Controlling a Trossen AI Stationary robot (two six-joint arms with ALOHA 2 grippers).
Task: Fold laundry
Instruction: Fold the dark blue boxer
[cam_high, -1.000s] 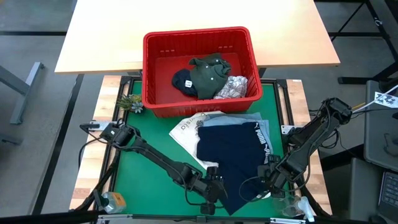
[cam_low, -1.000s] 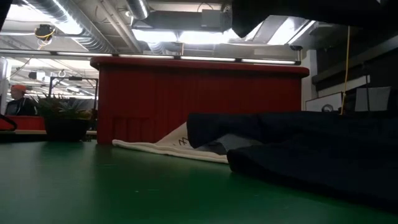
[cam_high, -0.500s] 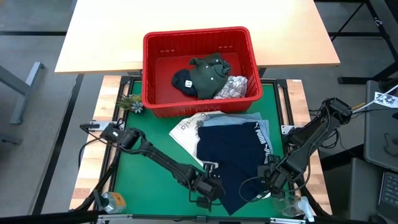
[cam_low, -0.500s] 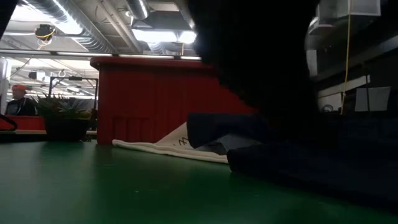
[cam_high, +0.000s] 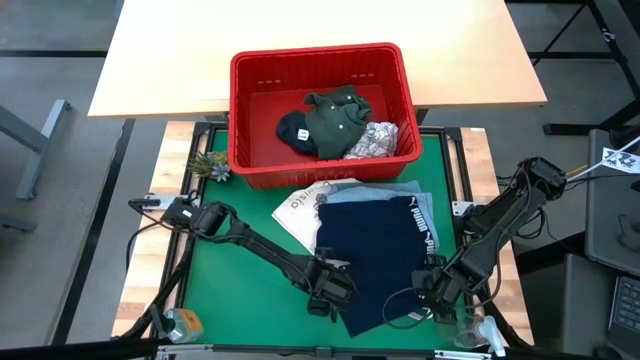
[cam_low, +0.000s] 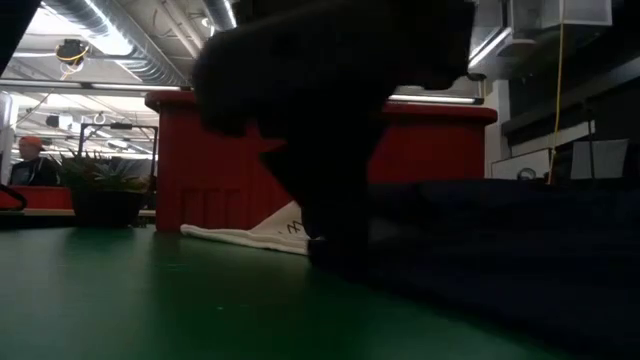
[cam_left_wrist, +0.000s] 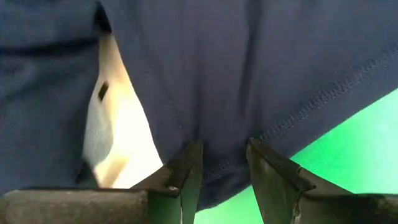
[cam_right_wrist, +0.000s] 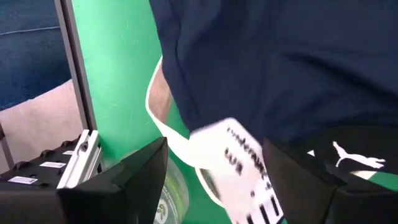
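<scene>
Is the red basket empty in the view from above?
No: the red basket holds a dark green garment, a navy piece and a white printed one.

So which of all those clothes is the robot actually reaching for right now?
The navy blue garment spread on the green mat. The left gripper is open over its hem; the olive, dark and printed pieces sit untouched in the red basket.

"PUMA" in white on the navy garment (cam_high: 385, 255) (waistband edge, high view)
</scene>
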